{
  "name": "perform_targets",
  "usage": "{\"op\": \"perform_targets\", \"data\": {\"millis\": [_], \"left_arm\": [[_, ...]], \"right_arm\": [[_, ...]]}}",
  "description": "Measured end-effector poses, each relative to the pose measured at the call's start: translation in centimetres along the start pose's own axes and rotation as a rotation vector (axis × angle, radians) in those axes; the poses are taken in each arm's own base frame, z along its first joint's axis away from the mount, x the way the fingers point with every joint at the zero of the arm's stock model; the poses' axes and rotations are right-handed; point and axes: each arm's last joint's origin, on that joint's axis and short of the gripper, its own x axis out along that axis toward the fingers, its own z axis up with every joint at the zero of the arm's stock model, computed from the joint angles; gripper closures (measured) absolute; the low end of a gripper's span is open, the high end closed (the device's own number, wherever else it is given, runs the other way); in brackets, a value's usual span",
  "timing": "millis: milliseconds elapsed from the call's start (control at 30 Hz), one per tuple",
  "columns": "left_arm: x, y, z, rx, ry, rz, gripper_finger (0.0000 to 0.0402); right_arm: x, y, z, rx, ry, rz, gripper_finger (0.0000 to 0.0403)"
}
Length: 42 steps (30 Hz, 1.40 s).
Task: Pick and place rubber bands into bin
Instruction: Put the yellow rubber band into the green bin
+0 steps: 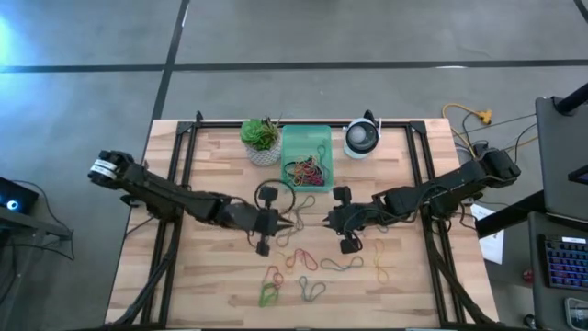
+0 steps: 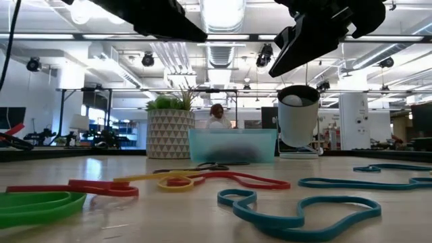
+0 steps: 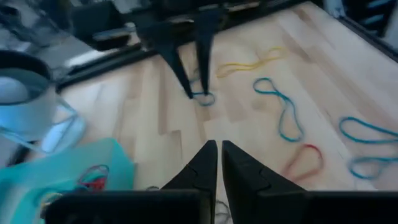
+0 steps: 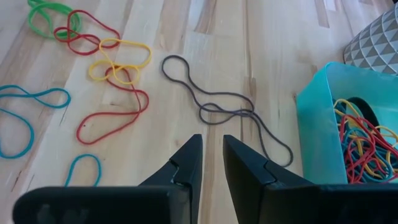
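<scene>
The rubber bands (image 1: 312,265) lie in two lots: a loose scatter of red, yellow, green and blue loops on the near middle of the table (image 1: 211,276), and a tangled heap already inside the bin (image 1: 306,158). The bin stands at the far edge of the table, between the potted plant (image 1: 261,140) on its left and the round white device (image 1: 362,138) on its right. A long grey band (image 4: 217,106) trails across the wood just near of the bin, one end close to its wall.

My left pincer (image 1: 292,222) hangs over the middle of the table, near of the bin, its fingers (image 3: 199,171) clenched together with nothing between them. My right pincer (image 1: 328,219) faces it from the right, tip close to tip but apart. Its fingers (image 4: 189,163) stand a narrow gap apart, and my right wrist view shows nothing held in that gap. Both arms reach in from the table's sides, above the scattered loops. Beyond the bin, far off in the room, a person (image 2: 217,116) shows.
</scene>
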Motion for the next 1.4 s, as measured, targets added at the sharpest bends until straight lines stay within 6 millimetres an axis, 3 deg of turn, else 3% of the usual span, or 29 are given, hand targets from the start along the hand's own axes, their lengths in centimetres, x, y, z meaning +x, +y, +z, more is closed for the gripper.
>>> {"op": "perform_targets", "data": {"millis": [233,433,600,800,1100,1400], "left_arm": [[0.6,-1.0,-1.9,-0.013,0.126,-0.318,0.0393],[3.3,-2.9,-4.5,-0.004,0.261,-0.355,0.0393],[5.6,-3.7,-5.5,-0.001,0.322,-0.363,0.0389],[7.5,-4.4,-5.9,0.008,0.368,-0.373,0.0345],[7.7,-4.5,-6.1,-0.027,0.383,-0.386,0.0276],[8.2,-5.0,-6.8,-0.06,0.418,-0.439,0.0253]], "right_arm": [[0.0,0.0,0.0,-0.002,0.001,0.0,0.0344],[0.0,0.0,0.0,-0.003,0.001,-0.001,0.0344],[0.0,0.0,0.0,0.003,0.0,-0.001,0.0344],[0.0,0.0,0.0,0.003,0.001,-0.001,0.0344],[0.0,0.0,-0.1,0.002,0.013,-0.001,0.0344],[0.0,0.0,-0.2,0.016,0.014,-0.002,0.0344]]}}
